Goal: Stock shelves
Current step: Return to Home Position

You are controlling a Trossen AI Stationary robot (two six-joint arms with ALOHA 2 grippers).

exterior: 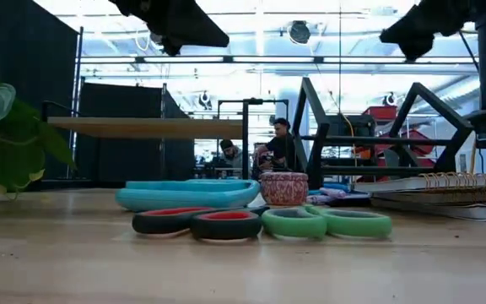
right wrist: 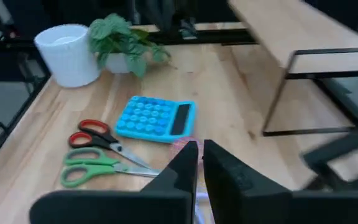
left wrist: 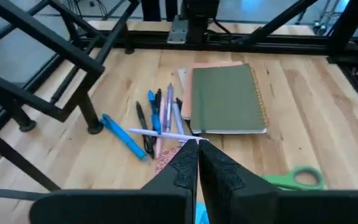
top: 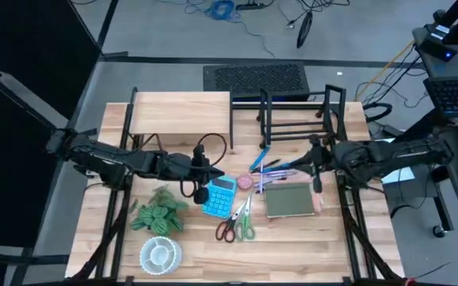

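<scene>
In the high view the pale-wood flat-topped riser shelf [top: 180, 111] stands at the upper left of the light wooden table [top: 308, 246]. The black metal wire-frame rack [top: 264, 119], with its upright dividers, stands just beside it at the upper right. Both sit along the table's top edge in the frame. The left gripper [left wrist: 197, 144] hangs a little left of the frame's centre, near the upper end of a bright blue calculator [top: 220, 196]. Its jaws are pressed together with nothing between them. The right gripper [right wrist: 199, 148] hangs right of centre, just below the rack in the frame and close to a scatter of loose coloured pens [top: 267, 165]. Its jaws stand almost together, with only a thin slit showing, and grip nothing. A small round reddish candle [top: 246, 182] sits just right of the calculator. Farther right a green spiral-bound notebook [top: 288, 199] lies flat, with a pinkish edge showing under it. Below the calculator, red-handled scissors [top: 227, 229] and green-handled scissors [top: 246, 226] lie side by side. Toward the lower left are a leafy green potted plant [top: 159, 213] and, below it, a white round pen holder [top: 160, 253]. In the low view the candle sits just behind the scissor handles, with the shelf top and rack frame rising beyond.
</scene>
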